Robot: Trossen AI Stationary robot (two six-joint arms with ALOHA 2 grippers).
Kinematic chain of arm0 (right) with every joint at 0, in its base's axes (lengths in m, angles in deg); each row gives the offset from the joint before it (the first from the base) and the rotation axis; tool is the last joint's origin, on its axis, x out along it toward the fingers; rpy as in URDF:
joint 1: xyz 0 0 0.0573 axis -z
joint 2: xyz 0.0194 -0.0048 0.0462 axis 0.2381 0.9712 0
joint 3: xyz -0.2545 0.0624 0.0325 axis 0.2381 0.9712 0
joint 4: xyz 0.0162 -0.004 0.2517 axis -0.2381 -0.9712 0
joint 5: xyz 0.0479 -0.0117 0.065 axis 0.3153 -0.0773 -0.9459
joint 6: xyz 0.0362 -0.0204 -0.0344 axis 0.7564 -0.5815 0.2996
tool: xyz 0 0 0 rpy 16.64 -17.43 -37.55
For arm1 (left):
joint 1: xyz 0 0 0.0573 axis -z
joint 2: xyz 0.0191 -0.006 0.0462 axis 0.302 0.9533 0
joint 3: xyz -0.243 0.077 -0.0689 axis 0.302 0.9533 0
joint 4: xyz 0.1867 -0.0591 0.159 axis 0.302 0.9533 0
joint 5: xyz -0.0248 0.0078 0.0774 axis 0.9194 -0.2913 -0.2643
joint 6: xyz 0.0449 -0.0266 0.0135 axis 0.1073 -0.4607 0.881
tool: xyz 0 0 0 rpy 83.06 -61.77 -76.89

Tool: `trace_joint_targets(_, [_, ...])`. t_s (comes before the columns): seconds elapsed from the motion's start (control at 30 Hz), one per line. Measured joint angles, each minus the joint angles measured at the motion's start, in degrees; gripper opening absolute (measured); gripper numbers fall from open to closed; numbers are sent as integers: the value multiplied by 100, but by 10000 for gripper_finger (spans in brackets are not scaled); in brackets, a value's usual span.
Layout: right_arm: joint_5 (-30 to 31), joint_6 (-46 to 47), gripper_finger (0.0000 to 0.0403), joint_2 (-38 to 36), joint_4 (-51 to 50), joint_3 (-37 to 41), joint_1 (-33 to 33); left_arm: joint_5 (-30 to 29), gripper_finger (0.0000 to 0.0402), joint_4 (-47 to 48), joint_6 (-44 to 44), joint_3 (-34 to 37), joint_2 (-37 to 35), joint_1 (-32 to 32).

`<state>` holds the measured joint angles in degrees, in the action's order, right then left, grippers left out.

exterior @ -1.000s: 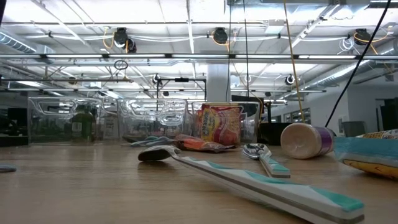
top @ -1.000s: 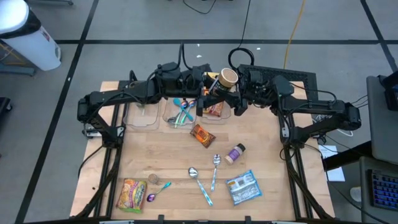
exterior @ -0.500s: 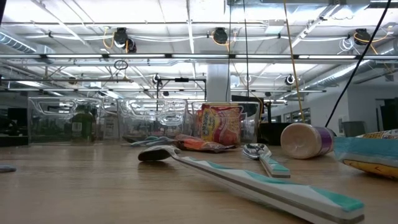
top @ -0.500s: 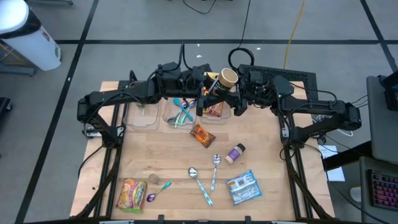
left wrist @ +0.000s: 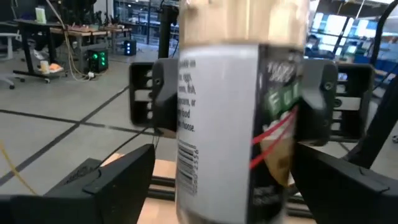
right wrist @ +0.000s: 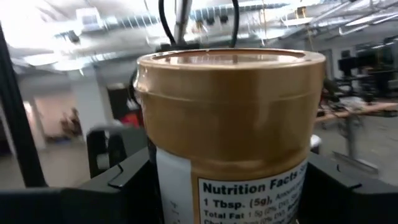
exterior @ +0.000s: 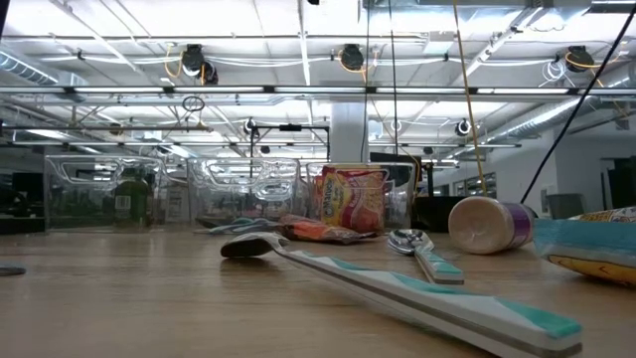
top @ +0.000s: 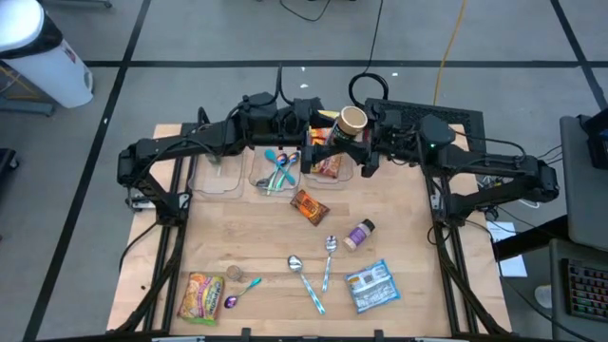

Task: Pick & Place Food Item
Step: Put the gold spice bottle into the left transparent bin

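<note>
- Two grippers meet above the wooden table [top: 247, 237]: right gripper [top: 359, 144] pinches the jar [top: 350, 121]; left gripper [top: 318, 142] fingers spread.
- Grey floor [top: 190, 38] surrounds it.

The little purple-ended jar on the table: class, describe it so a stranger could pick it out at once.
On the wooden table, look right of centre. The little jar lies on its side between a metal spoon and a blue-and-white packet; it alone there is a cylinder, cream with a purple end.
</note>
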<state>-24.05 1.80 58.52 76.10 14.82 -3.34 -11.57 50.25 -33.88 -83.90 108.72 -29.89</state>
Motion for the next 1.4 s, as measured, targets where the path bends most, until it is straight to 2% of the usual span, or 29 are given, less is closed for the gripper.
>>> trace_joint_targets(0.27, [126,-200,269,-550,-1609,0,0,275,343,852,298,-36,-254,-90])
trace_joint_targets(0.4, [-43,17,269,-505,-2141,0,0,259,339,1948,613,-596,-249,-52])
trace_joint_targets(0.67, [-337,191,269,-6,-2045,-4,-5,-57,345,3424,979,-1959,91,7])
trace_joint_targets(0.83, [-642,339,269,256,-2021,-4,-9,-22,342,3902,1002,-2466,331,6])
trace_joint_targets(1.2, [-846,393,269,486,-1727,-11,-44,546,338,4482,948,-2817,847,82])
trace_joint_targets(1.4, [-973,474,269,483,-1750,-11,-44,520,335,4525,1082,-2828,887,80])
